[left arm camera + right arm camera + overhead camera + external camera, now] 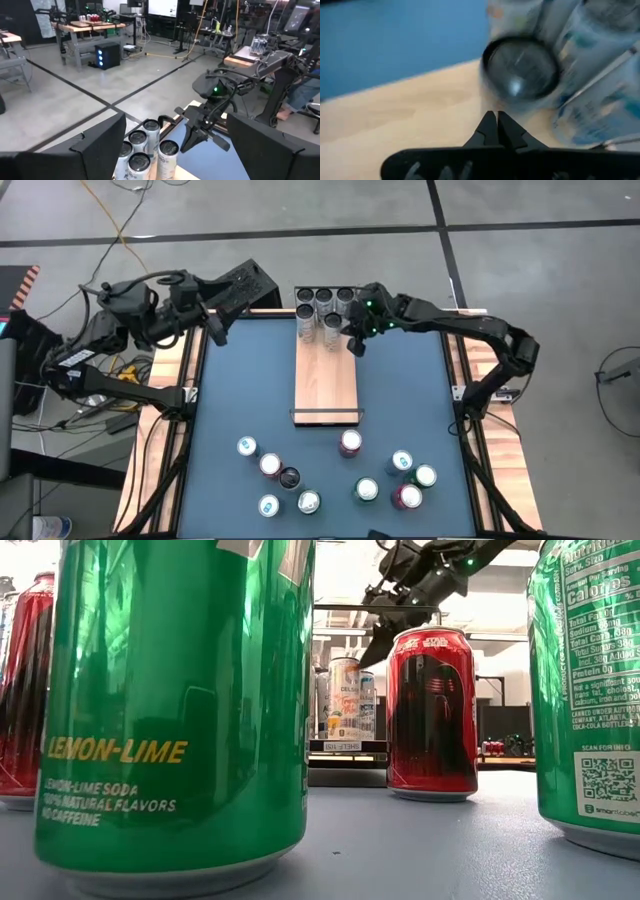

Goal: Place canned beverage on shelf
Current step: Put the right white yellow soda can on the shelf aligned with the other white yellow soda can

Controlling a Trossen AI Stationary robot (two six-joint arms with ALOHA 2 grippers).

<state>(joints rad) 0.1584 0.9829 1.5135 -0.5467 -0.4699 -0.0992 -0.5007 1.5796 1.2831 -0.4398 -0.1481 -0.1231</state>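
The shelf (326,375), a pale wood plank, lies lengthwise down the middle of the blue table (240,395). Several silver cans (322,308) stand upright on its far end. My right gripper (357,342) hovers shut just to the right of these cans, slanting down over the plank; in the right wrist view its shut fingertips (496,122) point at the nearest can (520,67). My left gripper (215,330) stays open and level at the table's far left corner, holding nothing.
Several loose cans stand at the table's near side, among them a red one (350,442), green ones (366,490) and white ones (247,446). A thin black wire rail (326,413) closes the plank's near end. The middle of the plank is bare.
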